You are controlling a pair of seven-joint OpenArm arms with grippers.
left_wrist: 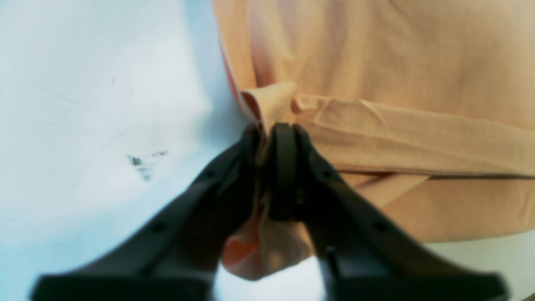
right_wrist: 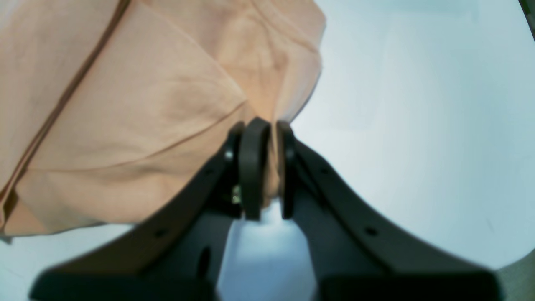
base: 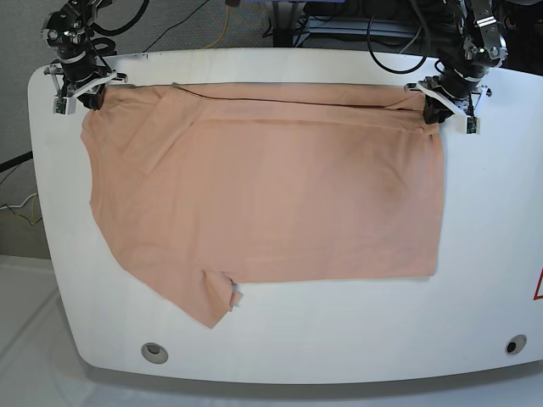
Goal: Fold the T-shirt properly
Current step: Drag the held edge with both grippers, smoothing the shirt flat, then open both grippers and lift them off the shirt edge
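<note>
The peach T-shirt (base: 263, 203) lies flat across the white table (base: 475, 254), its far edge running along the back. One sleeve (base: 212, 305) sticks out at the near left, and another fold of cloth (base: 157, 127) lies at the far left. My left gripper (base: 439, 106) is at the shirt's far right corner. The left wrist view shows the left gripper (left_wrist: 267, 133) shut on a bunched corner of the T-shirt (left_wrist: 397, 62). My right gripper (base: 83, 91) is at the far left corner. In its wrist view the right gripper (right_wrist: 271, 127) pinches an edge of the T-shirt (right_wrist: 138, 104).
The table's back edge lies just behind both grippers, with cables (base: 390, 42) beyond it. Two round holes (base: 153, 351) (base: 514, 344) sit near the front corners. A dark smudge (left_wrist: 142, 165) marks the tabletop beside the left gripper. A red mark (base: 537, 288) shows at the right edge.
</note>
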